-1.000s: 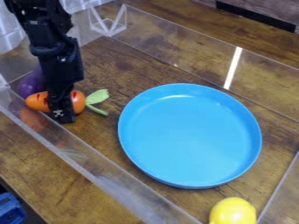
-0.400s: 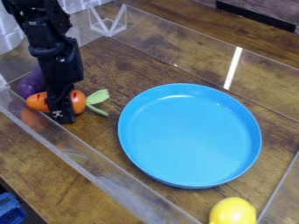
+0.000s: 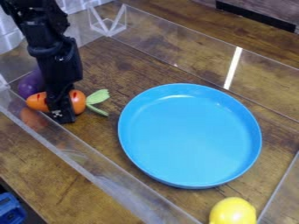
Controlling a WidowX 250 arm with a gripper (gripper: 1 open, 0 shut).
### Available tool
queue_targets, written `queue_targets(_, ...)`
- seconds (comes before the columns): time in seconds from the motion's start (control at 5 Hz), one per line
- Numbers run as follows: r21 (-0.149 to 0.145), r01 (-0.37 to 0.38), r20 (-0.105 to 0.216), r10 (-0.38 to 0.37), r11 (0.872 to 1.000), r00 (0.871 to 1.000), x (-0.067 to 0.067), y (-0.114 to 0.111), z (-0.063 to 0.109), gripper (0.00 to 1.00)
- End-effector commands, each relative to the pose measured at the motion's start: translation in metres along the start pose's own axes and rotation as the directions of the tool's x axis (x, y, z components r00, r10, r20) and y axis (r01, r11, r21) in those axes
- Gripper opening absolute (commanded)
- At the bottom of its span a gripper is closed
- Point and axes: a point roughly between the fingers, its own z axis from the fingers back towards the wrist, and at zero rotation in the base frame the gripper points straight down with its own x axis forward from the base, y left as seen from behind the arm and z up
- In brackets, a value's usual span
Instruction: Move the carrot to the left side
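Observation:
The carrot [image 3: 77, 101] is a small orange toy with a light green leafy top pointing right; it lies on the wooden table at the left, beside the blue plate [image 3: 191, 134]. My black gripper [image 3: 61, 112] comes straight down over the carrot's middle, and its fingers are shut on the carrot. The orange body shows on both sides of the fingers, and the fingers hide its middle.
A purple eggplant [image 3: 26, 87] sits just behind the gripper at the far left. A yellow lemon [image 3: 232, 212] lies at the bottom right. Clear acrylic walls [image 3: 93, 166] fence the table along the front and left.

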Motion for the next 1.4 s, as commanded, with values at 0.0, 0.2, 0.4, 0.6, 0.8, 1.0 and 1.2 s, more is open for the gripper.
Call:
queue_targets(0.0, 0.024, -0.016, 0.016, 0.016, 1.000, 1.000, -0.008, 0.009, 0.006, 0.00)
queue_targets(0.2, 0.027, -0.015, 0.027, 0.014, 1.000, 1.000, -0.007, 0.011, 0.005, 1.00)
queue_targets(0.4, 0.032, -0.016, 0.032, 0.015, 0.999, 0.999, -0.006, 0.013, 0.004, 1.00)
queue_targets(0.6, 0.037, -0.017, 0.034, 0.015, 0.999, 0.999, -0.006, 0.015, 0.005, 1.00)
queue_targets(0.8, 0.042, -0.018, 0.037, 0.016, 0.999, 0.999, -0.005, 0.017, 0.005, 1.00)
queue_targets(1.0, 0.046, -0.019, 0.040, 0.017, 0.999, 0.999, -0.005, 0.019, 0.006, 1.00)
queue_targets(1.2, 0.051, -0.018, 0.043, 0.016, 0.999, 0.999, -0.004, 0.021, 0.007, 1.00)
